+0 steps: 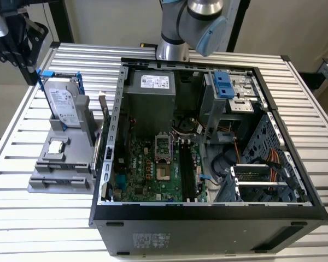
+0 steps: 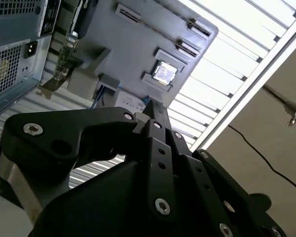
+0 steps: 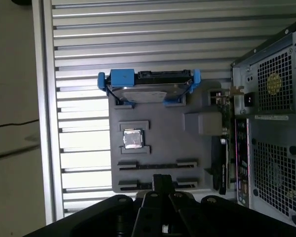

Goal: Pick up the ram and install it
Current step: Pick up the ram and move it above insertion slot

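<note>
We see the gripper (image 3: 162, 181) hanging over a grey holder (image 3: 160, 121), fingers pressed together on nothing. The holder carries one ram (image 3: 222, 168), one hard drive (image 3: 145, 89) and one processor chip (image 3: 133, 138).

The arm (image 1: 192, 24) is a round silver-grey tube with a light blue cap on its joint. The gripper (image 2: 153, 111) is black, with angular links and small silver screws.
</note>
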{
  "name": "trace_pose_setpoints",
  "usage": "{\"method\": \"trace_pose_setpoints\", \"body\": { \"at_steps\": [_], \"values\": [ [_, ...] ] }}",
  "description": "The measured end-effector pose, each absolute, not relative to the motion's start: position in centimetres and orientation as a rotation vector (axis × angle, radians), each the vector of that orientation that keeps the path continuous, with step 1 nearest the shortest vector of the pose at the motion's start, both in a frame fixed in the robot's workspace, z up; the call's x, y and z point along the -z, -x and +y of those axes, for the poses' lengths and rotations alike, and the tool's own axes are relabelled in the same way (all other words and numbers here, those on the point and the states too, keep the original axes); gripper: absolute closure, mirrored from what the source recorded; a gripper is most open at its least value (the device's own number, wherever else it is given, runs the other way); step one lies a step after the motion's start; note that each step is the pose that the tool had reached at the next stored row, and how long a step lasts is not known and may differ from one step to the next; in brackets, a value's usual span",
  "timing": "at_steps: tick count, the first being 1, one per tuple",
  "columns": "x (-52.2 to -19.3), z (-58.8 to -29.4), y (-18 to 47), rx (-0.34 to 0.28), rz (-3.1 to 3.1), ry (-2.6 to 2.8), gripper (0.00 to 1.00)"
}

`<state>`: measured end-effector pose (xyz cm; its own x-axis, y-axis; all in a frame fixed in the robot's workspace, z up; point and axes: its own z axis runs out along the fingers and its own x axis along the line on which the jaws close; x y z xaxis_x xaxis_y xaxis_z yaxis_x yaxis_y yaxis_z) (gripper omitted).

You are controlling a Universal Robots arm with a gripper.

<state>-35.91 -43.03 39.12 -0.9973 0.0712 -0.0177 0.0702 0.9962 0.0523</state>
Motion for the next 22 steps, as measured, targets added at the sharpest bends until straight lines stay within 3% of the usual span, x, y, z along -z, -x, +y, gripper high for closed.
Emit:
{"method": "trace_pose_setpoints", "body": {
  "at_steps": [22],
  "values": [
    [-39.1, -45.0, 34.9, -0.084, 3.120, -0.111, 1.00]
  ]
}}
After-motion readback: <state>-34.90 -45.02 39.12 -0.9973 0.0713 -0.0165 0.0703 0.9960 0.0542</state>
